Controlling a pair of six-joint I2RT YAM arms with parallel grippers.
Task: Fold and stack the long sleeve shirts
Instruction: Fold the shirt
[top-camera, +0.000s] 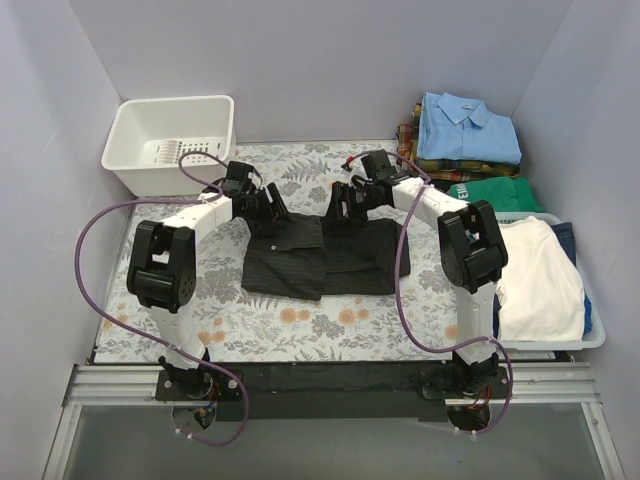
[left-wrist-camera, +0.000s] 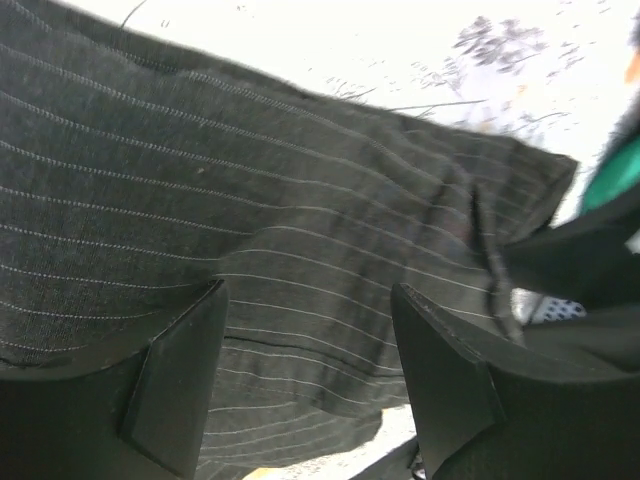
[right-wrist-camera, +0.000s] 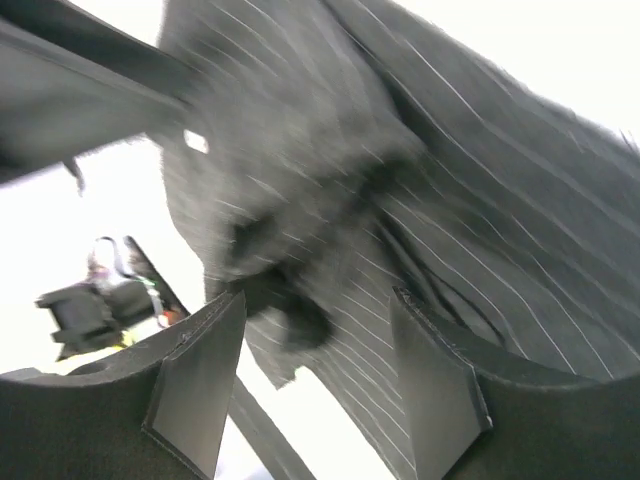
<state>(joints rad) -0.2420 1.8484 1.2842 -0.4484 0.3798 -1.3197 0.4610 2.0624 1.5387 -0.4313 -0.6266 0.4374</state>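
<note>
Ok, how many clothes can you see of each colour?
black pinstriped shirt: 1
light blue shirt: 1
plaid shirt: 1
green garment: 1
white garment: 1
dark blue garment, mostly hidden: 1
Total: 6

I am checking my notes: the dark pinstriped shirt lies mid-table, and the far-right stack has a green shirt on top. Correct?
Not quite: the top external view shows a light blue shirt on top of that stack; the dark pinstriped shirt does lie mid-table.

The left gripper (top-camera: 268, 207) and right gripper (top-camera: 345, 205) are hanging over the black shirt (top-camera: 320, 262), which is lying just under their jaws.
</note>
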